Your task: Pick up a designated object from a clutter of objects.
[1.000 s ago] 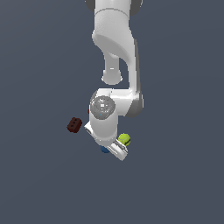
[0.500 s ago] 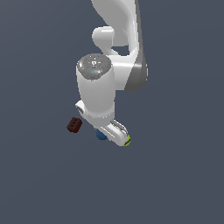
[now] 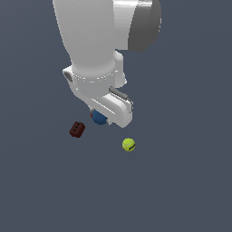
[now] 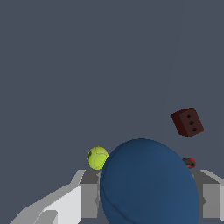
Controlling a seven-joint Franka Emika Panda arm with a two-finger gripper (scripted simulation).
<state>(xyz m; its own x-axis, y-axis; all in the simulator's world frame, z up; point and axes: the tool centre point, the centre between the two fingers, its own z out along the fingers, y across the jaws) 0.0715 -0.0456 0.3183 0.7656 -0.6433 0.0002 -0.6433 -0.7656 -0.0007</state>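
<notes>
The dark-blue ball [image 4: 148, 183] sits between my two grey fingers [image 4: 89, 199], large in the wrist view. My gripper [image 4: 148, 202] is shut on it and holds it above the floor. In the exterior view the ball [image 3: 99, 118] peeks out under the white hand, and the gripper [image 3: 101, 116] is plainly in view below the arm. The yellow-green tennis ball [image 3: 128, 144] lies on the floor to the exterior view's right of the hand. The dark red block [image 3: 77, 129] lies to its left. Both also show in the wrist view, the tennis ball [image 4: 97, 158] and the block [image 4: 187, 122].
A red tip of the screwdriver [image 4: 189, 162] shows beside the blue ball in the wrist view. The floor [image 3: 181, 181] is plain dark grey. The white arm [image 3: 95, 50] fills the upper middle of the exterior view.
The arm has risen toward the exterior camera and looks much larger. The blue ball went up with the gripper. The tennis ball, half covered before, is now fully in sight.
</notes>
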